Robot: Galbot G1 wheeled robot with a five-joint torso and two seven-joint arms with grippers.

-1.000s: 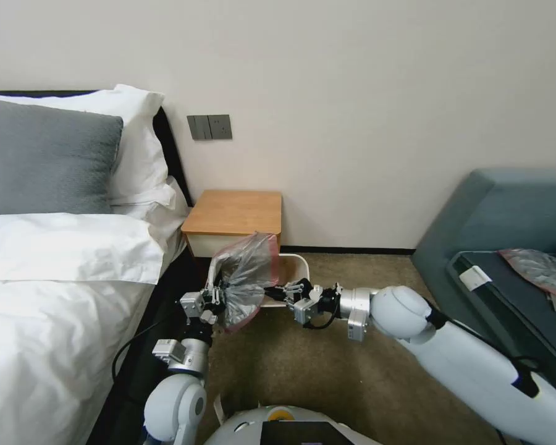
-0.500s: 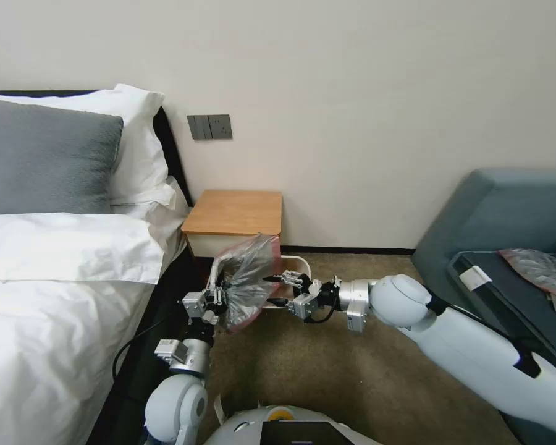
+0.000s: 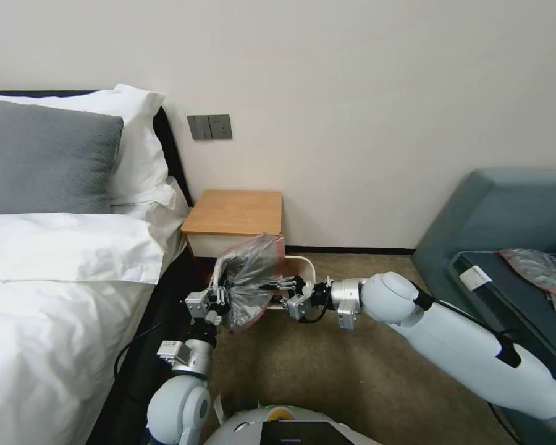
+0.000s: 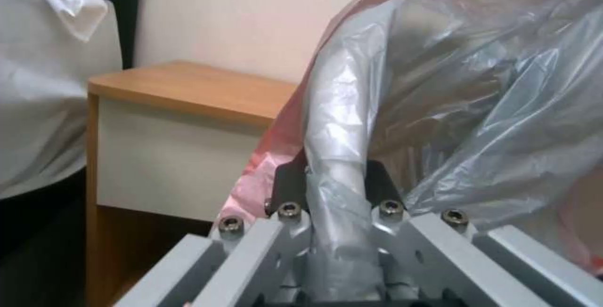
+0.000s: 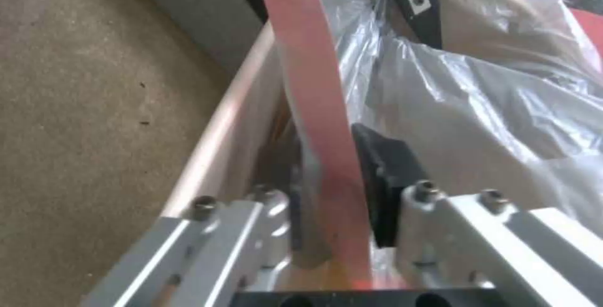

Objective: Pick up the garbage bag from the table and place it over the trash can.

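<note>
The bag (image 3: 248, 281) is off the counter (image 3: 236, 212) and is draped at its left side over the near-left part of the can (image 3: 305, 267), whose cream rim shows behind and to the right of the plastic. The left gripper (image 3: 219, 295) holds the bag's left side: in the left wrist view its jaws are closed on the can's rim through the grey film (image 4: 336, 189), with the pink rim running up beside it. The right gripper (image 3: 279, 289) reaches in from the right, and in the right wrist view its jaws straddle the pink rim band (image 5: 317, 109), narrow but with a sliver of gap showing on either side of the band, so they seem to be about to pinch rather than clamped; just beyond them lies the can's rim (image 5: 220, 123). The step in hand looks like taking the second hold on the bag's mouth so that it can be spread. The next move likely calls for a firm close on the band, then drawing the two grippers apart to open the mouth wider than the can, and lowering the rest of it so that the rim goes outside the can's edge on all sides, without tearing the thin film.
</note>
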